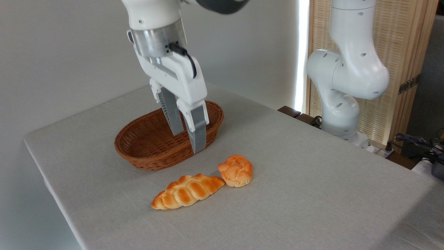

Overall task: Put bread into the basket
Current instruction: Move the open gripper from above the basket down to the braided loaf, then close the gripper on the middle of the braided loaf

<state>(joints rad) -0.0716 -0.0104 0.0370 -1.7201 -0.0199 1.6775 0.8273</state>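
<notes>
1. while the gripper (189,142) hangs in front of the basket (145,152), its two grey fingers (198,130) stand wide apart with nothing between them, tips pointing down and well above the cloth.
2. the bread (187,191), a long braided loaf, lies flat on the table (312,194) in front of the basket and apart from it, running from lower left to upper right.
3. its upper right tip touches or nearly touches a small round bun (236,170); i cannot tell which.
4. the basket is empty, so the loaf is not yet moved.
5. the loaf's glossy, even shine suggests a model rather than real bread, so i judge it light and fairly firm, perhaps with some give.
6. that gloss also suggests a slick skin, and the rounded braids give sloping faces that pads could slide off.
7. the best hold looks to be across the narrow width at the middle, where the loaf is thickest and balance is even.
8. gripping near a tapered end would likely let it swing or slip free.
9. the fingers seem to need turning to straddle the loaf crosswise.
10. keeping to the middle also keeps the fingers clear of the bun.
</notes>
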